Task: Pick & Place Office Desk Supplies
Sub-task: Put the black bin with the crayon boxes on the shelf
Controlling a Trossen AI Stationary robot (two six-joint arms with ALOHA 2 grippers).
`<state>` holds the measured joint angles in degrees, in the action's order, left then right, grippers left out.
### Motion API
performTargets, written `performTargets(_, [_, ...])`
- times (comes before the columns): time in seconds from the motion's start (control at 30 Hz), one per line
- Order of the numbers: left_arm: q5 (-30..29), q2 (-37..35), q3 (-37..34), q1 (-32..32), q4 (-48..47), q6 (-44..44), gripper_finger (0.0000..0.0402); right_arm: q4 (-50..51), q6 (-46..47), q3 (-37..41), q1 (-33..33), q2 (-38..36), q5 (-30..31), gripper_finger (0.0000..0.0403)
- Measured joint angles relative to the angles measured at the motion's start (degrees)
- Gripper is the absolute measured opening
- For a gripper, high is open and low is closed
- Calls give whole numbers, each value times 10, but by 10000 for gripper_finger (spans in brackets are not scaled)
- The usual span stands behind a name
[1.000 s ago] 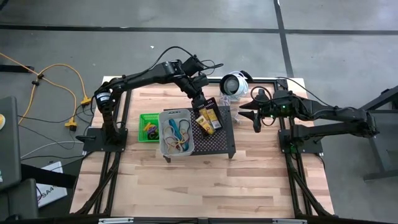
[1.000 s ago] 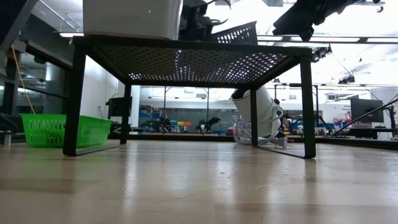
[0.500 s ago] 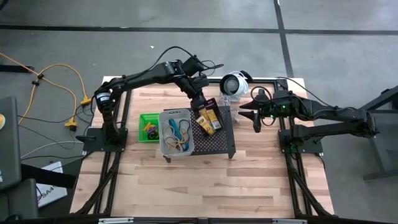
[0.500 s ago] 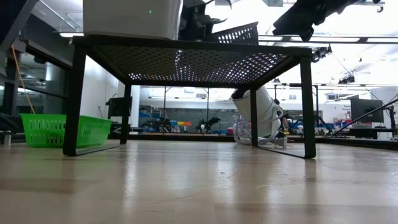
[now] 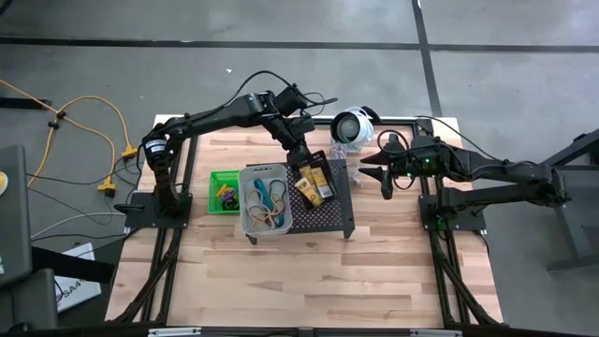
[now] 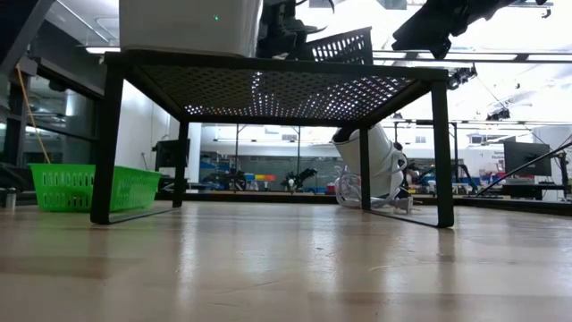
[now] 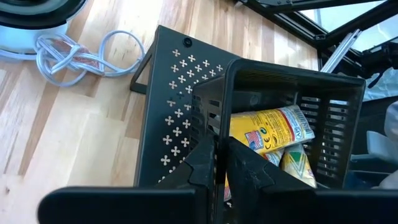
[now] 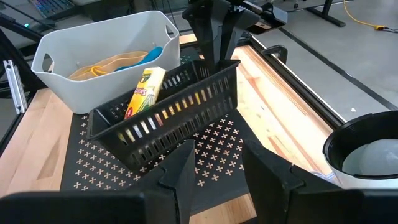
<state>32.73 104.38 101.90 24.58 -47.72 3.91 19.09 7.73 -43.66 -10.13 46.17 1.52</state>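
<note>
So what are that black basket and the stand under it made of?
The black basket looks like moulded plastic: thin slotted walls with a dull sheen. The stand seems to be painted sheet metal, matte black, punched with small cross-shaped holes and folded sharply at the edge. Neither can be told for certain by sight.

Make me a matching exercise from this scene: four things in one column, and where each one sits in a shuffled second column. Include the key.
Things:
1. black bin
2. green bin
3. white bin
4. round white device

Places:
A. on the wooden table, left of the stand
B. on the stand, wall pinched by the left gripper, tilted
C. on the table at its far edge, with a cable
D. on the stand, holding rubber bands

Pairs: 1-B, 2-A, 3-D, 4-C
</note>
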Motion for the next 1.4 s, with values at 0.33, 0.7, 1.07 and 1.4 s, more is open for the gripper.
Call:
performTargets(0.33, [-3, 0, 0, 0, 0, -10, 29, 0, 1, 0, 0, 0, 0, 121])
performTargets(0.7, [-16, 0, 0, 0, 0, -21, 80, 0, 1, 0, 0, 0, -2, 121])
performTargets(1.07, [-19, 0, 0, 0, 0, -20, 117, 0, 2, 0, 0, 0, -2, 121])
performTargets(1.4, [-19, 0, 0, 0, 14, -22, 117, 0, 2, 0, 0, 0, -2, 121])
